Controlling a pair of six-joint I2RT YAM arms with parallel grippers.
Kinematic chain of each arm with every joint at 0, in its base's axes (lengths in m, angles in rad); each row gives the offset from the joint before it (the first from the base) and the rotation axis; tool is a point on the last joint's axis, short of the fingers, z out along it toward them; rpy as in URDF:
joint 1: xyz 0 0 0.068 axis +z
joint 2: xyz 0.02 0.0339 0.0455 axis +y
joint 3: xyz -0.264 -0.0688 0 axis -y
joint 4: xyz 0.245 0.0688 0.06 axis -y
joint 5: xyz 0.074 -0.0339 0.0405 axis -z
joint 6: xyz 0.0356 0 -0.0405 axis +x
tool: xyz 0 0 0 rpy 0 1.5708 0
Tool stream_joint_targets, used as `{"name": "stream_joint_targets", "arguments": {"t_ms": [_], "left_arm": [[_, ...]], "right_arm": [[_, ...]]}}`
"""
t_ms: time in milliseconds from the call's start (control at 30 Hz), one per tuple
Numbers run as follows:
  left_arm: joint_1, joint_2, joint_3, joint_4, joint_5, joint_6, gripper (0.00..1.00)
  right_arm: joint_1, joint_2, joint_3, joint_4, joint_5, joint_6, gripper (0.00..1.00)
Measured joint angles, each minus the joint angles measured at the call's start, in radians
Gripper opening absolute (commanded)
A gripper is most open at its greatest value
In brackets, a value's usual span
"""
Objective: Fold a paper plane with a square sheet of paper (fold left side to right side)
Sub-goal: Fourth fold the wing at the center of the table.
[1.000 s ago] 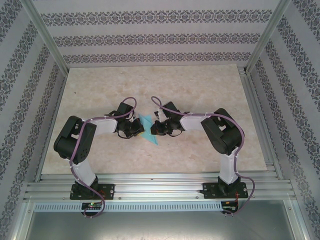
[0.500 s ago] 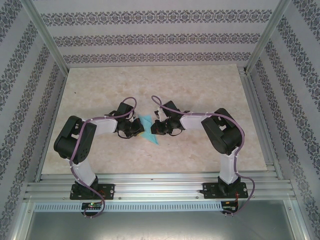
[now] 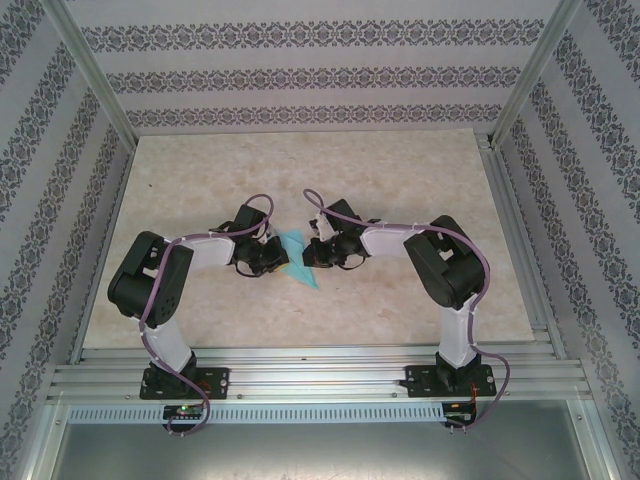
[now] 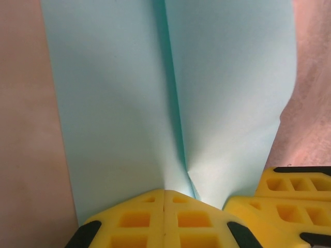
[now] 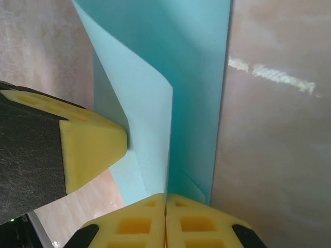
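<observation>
The square sheet of paper [image 3: 305, 272] is light blue, folded narrow, and ends in a point toward the near side; no paper plane is in view. It sits between my two grippers at the middle of the table. My left gripper [image 3: 279, 257] is shut on its left side. In the left wrist view the sheet [image 4: 114, 103] rises from the closed yellow jaws of the left gripper [image 4: 164, 194], with a crease running up it. My right gripper [image 3: 303, 253] is shut on a standing flap of the sheet [image 5: 150, 103]; the flap's edge runs into that gripper's [image 5: 165, 196] closed jaws.
The beige marbled table [image 3: 300, 170] has bare room behind and to both sides. Patterned walls enclose it on three sides, and aluminium rails [image 3: 320, 365] run along the near edge. The two grippers' fingers [image 4: 279, 194] almost touch each other.
My right gripper has not visibly moved, and the visible strip of paper looks the same. The left arm has stayed put.
</observation>
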Motion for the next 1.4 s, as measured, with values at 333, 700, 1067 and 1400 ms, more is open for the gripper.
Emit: {"name": "stream_joint_targets", "arguments": {"t_ms": [333, 700, 1067, 1400], "left_arm": [[0.0, 0.002, 0.0, 0.005, 0.001, 0.0, 0.03], [0.0, 0.002, 0.0, 0.006, 0.001, 0.0, 0.03], [0.0, 0.002, 0.0, 0.007, 0.0, 0.0, 0.03], [0.0, 0.002, 0.002, 0.006, 0.001, 0.0, 0.03]], "right_arm": [[0.0, 0.023, 0.02, -0.016, -0.001, -0.004, 0.08], [-0.005, 0.034, 0.025, -0.014, -0.005, -0.008, 0.08], [-0.006, 0.012, -0.033, 0.062, -0.013, 0.008, 0.08], [-0.006, 0.011, -0.035, 0.065, -0.011, 0.008, 0.08]]}}
